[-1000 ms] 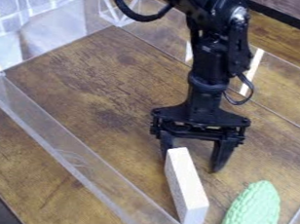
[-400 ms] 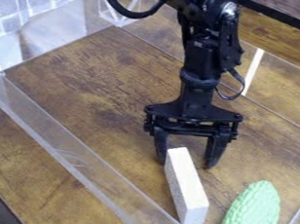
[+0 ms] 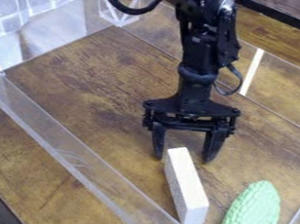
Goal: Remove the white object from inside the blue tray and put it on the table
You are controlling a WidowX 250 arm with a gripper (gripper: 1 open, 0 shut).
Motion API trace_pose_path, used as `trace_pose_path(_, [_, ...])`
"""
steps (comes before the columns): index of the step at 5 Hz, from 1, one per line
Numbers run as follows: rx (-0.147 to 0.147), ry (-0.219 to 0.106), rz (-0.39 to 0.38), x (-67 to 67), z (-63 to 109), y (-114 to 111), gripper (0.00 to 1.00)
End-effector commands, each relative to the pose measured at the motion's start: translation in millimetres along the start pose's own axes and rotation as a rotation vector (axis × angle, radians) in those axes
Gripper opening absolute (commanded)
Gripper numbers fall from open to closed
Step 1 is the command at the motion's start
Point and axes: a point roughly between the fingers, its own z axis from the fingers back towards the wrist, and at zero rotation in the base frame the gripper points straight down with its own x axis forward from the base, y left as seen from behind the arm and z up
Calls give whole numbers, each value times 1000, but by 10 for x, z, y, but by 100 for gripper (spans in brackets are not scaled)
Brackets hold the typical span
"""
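The white object, a small rectangular slab, lies flat on the dark brown wooden table at the front centre. My black gripper points straight down just behind the slab's far end. It is open and empty, with one fingertip on each side of that end. I cannot tell whether the fingers touch the slab. No blue tray is in view.
A green bumpy oval lump lies to the right of the slab at the front edge. Clear plastic walls border the wooden surface on the left and front. A thin white strip stands behind the arm at the right.
The gripper has shifted slightly to the left, staying open over the slab's far end. The white slab and the green lump have not moved.
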Motion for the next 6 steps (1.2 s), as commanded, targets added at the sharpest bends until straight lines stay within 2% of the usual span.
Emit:
trace_pose_path(1, [-56, -58, 2, 109, 241, -82, 100])
trace_pose_path(6, [-56, -66, -28, 20, 281, -112, 100])
